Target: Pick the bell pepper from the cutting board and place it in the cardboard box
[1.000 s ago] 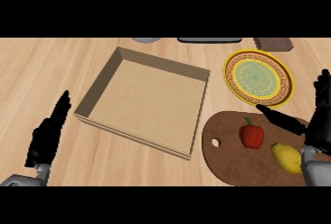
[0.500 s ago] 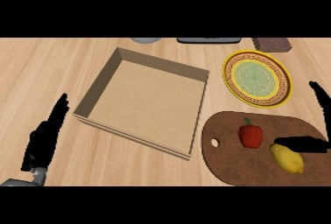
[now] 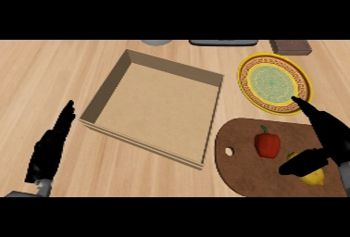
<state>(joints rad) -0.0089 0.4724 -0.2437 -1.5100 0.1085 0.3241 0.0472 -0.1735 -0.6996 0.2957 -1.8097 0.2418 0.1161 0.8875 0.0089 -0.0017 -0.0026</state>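
Partly, right hand (image 3: 334,138) covers lemon (image 3: 314,177); bell pepper (image 3: 267,143) fully visible.

The cutting board (image 3: 239,171) runs out of view at the right and near edges. The right hand (image 3: 331,134), itself cut by the right edge, hides part of a yellow fruit (image 3: 313,177) on the board; it is a lemon. Along the far edge of the bench, a grey rounded thing (image 3: 157,42), a dark flat thing (image 3: 223,42) and a brown block (image 3: 290,46) are each cut off.
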